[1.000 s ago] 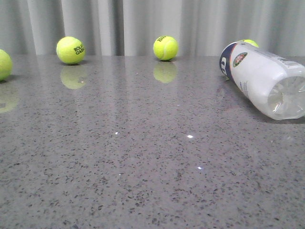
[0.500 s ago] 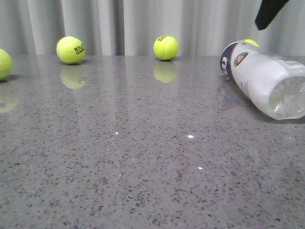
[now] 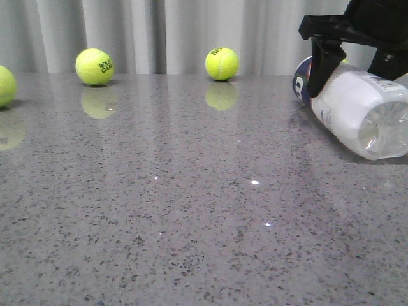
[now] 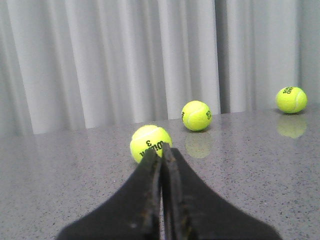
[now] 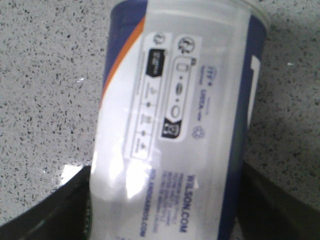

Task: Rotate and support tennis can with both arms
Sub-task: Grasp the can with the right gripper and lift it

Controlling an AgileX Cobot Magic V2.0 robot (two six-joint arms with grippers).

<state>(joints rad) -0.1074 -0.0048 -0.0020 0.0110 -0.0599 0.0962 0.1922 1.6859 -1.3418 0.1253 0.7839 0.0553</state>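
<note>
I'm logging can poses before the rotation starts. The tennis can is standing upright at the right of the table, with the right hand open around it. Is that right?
Not quite. The tennis can is lying on its side, not upright; the front view shows this. The rest holds: it is at the right of the table, and the right hand is open around it.

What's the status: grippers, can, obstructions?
Right gripper open, straddling the tennis can, which lies on its side. Left gripper shut, empty, away from it. Nothing blocking.
</note>
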